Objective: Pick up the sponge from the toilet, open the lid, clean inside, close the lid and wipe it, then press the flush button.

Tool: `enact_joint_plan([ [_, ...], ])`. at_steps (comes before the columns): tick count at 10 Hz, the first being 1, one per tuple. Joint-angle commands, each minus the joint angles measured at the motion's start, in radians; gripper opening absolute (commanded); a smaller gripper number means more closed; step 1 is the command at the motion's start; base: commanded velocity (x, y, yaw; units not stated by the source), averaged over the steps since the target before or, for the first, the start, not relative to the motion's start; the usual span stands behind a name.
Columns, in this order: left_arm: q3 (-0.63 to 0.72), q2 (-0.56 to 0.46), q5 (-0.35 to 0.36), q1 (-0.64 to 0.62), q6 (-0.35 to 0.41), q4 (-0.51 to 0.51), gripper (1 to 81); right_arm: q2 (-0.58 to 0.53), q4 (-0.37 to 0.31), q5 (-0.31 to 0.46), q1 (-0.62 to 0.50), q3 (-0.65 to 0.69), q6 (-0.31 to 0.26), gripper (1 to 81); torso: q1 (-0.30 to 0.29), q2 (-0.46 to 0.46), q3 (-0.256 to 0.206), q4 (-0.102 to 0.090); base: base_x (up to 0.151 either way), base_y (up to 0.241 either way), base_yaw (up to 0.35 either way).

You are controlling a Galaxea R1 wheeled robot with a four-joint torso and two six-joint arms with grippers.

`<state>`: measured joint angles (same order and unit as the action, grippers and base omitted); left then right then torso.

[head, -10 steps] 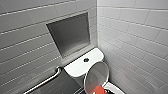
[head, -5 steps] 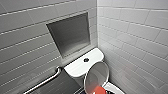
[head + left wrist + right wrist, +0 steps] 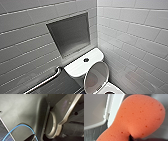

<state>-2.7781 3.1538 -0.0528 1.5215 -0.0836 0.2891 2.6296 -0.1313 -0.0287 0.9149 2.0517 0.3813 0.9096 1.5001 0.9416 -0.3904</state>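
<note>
The white toilet [image 3: 80,68] stands in a tiled corner, with the dark round flush button [image 3: 86,60] in the middle of its tank top. The oval lid [image 3: 96,77] is raised and leans back toward the tank. A piece of the bowl's rim [image 3: 113,89] shows below it. In the right wrist view the orange-red sponge [image 3: 136,119] looms large and close to a white part of the toilet [image 3: 115,105]. My right gripper [image 3: 130,138] is shut on the sponge and pinches its near edge. The left gripper's jaws stand wide with nothing in them.
A grey recessed niche [image 3: 70,35] sits in the wall above the tank. A metal grab bar [image 3: 45,81] runs along the wall left of the toilet. The tiled right wall [image 3: 135,37] stands close beside the bowl. A blue cable [image 3: 16,128] crosses the left wrist view.
The orange sponge that was at the lower edge of the head view, in front of the raised lid, has moved down out of it. Toilet and lid have not moved.
</note>
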Motion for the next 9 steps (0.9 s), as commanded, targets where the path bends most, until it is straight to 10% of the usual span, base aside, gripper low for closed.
enact_joint_plan([
  [1,-0.002,0.0,-0.076,0.001,-0.001,0.001,81.1,-0.067,0.013,0.055,-0.072,-0.114,-0.001,1.0,0.0,0.0,0.0,0.0,0.0,0.0,0.0],
  [9,-0.002,0.003,-0.075,0.001,0.001,0.002,81.1,-0.256,0.021,0.029,0.029,-0.243,-0.002,1.0,0.0,0.0,0.0,0.0,0.0,0.0,0.0],
])
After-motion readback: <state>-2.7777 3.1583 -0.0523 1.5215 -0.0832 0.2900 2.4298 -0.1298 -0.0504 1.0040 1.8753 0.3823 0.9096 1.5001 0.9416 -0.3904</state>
